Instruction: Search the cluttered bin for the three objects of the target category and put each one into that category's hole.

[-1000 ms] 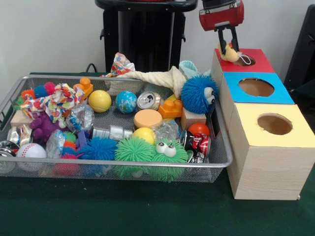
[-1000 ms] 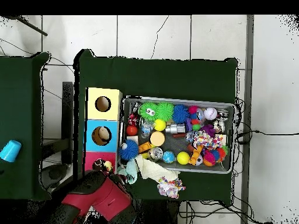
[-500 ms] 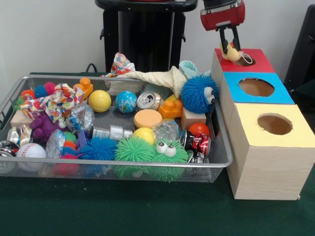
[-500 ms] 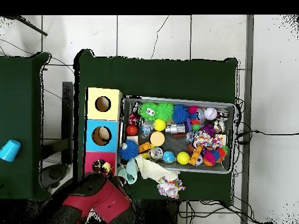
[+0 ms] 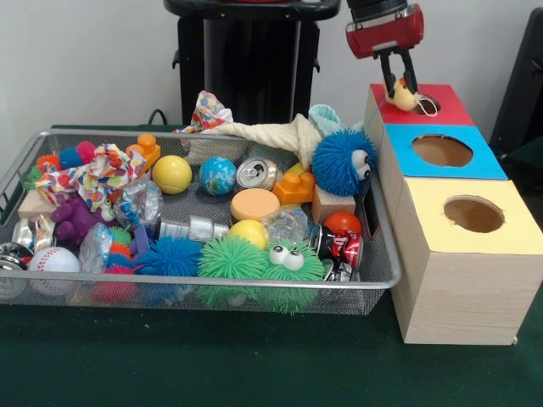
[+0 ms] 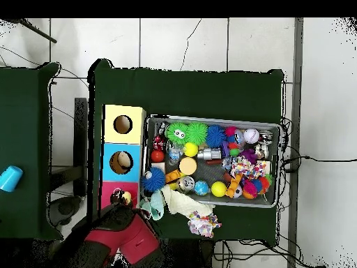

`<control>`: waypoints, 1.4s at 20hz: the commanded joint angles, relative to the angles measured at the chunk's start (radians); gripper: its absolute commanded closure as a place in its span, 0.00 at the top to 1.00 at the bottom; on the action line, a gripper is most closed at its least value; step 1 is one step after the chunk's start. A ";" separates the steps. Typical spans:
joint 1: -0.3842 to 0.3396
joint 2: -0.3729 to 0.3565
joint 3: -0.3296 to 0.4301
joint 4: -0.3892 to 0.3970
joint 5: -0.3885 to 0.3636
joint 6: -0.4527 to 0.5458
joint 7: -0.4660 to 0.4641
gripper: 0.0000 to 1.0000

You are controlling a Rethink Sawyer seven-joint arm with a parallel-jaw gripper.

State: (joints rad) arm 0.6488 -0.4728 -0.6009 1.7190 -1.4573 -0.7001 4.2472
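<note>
A wire-mesh bin (image 5: 51, 140) of silvery metal holds a smooth white baseball (image 5: 53, 259), crinkled patterned cloth (image 5: 93, 174), spiky green puff balls (image 5: 231, 257), a dented can (image 5: 257, 173) and a fuzzy blue googly-eyed ball (image 5: 342, 161). To its right stands a pale wooden box (image 5: 441, 288) with round holes in red (image 5: 428, 103), blue (image 5: 442, 150) and yellow (image 5: 473, 214) tops. The overhead view alone shows a blue cup (image 6: 10, 179) on a neighbouring table; the front view shows the grip more clearly. The gripper (image 5: 400, 83) pinches a small soft yellow toy (image 5: 404, 97), its narrow jaws either side, at the red hole's rim.
</note>
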 commanded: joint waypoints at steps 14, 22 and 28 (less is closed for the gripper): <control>-0.072 -0.009 0.288 0.055 0.089 0.095 0.223 0.00; -0.088 -0.030 0.318 0.067 0.067 0.116 0.229 0.00; -0.089 -0.030 0.319 0.062 0.023 0.118 0.231 1.00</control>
State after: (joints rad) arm 0.5755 -0.5273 -0.4524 1.7355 -1.4481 -0.6397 4.2472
